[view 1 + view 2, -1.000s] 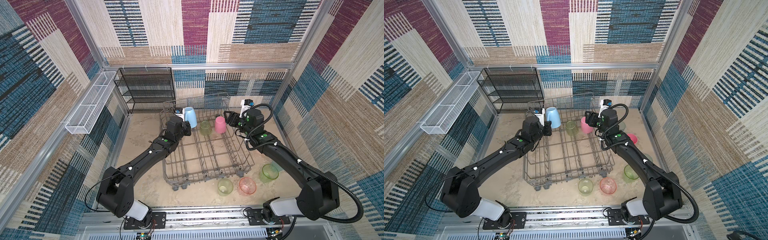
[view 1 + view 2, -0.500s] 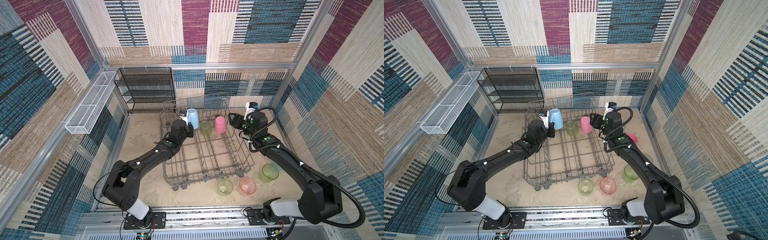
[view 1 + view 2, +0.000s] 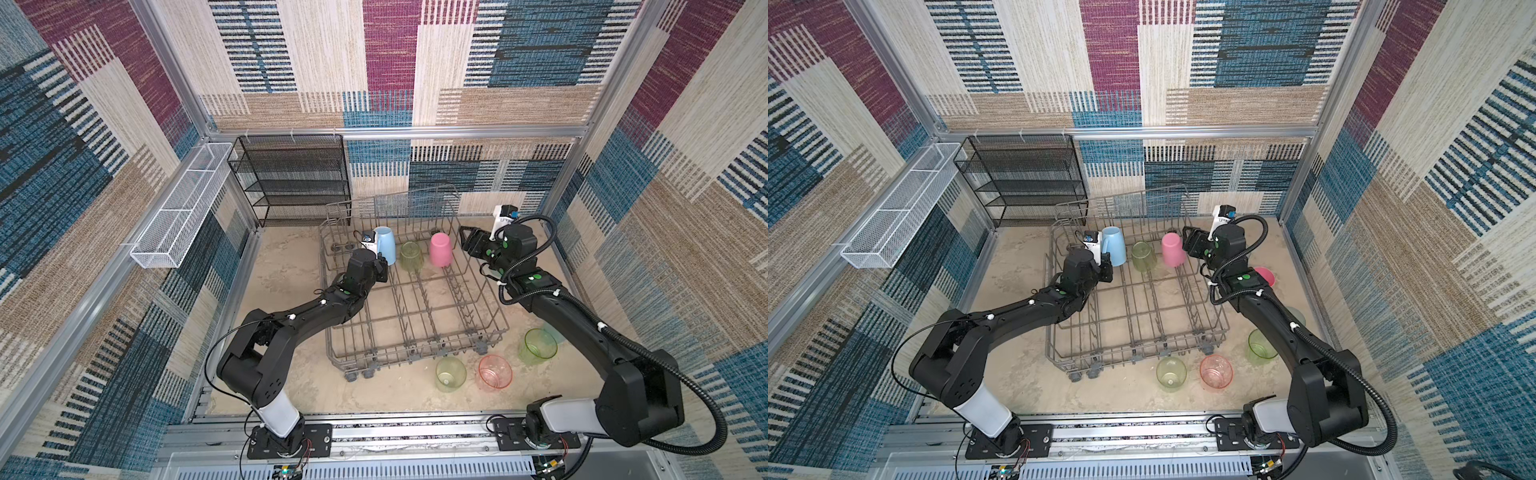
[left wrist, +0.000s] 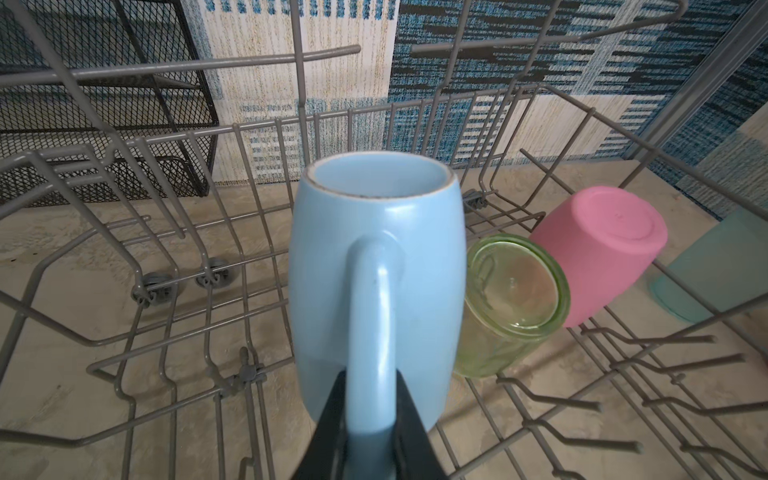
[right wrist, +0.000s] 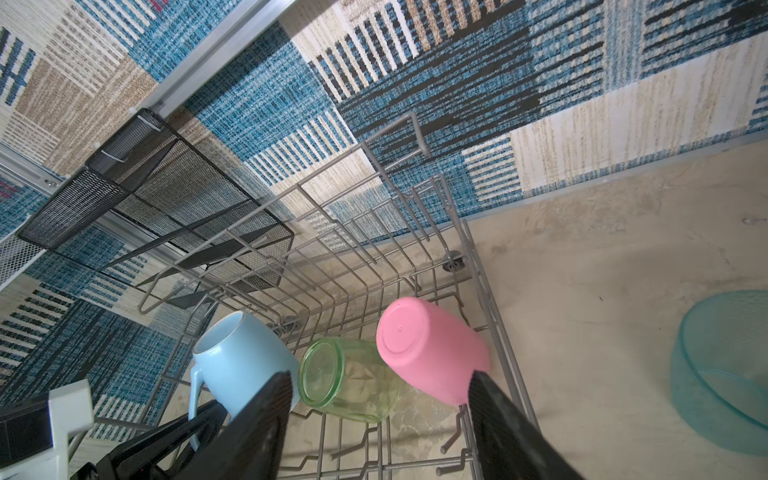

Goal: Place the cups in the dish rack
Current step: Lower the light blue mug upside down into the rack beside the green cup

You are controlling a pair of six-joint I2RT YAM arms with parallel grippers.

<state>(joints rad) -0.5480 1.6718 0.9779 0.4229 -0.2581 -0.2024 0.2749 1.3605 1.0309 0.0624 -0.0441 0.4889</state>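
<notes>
Left wrist view shows the left fingers [image 4: 328,428] pinched shut on the looped handle of a light-blue handled mug [image 4: 376,249], which is in the back left corner of the large grey wire dish rack [image 3: 415,351], just beside a translucent yellow-green plastic tumbler [image 4: 513,299] and an opaque pink plastic tumbler [image 4: 598,253] that lean bottom-up in the same back row. Right fingers [image 5: 253,424] are spread wide and hold nothing, near the pink tumbler by the rack's right wall, and a translucent pink-orange plastic tumbler [image 3: 494,372] sits on the beige bench [image 3: 291,270] just outside the rack's front
</notes>
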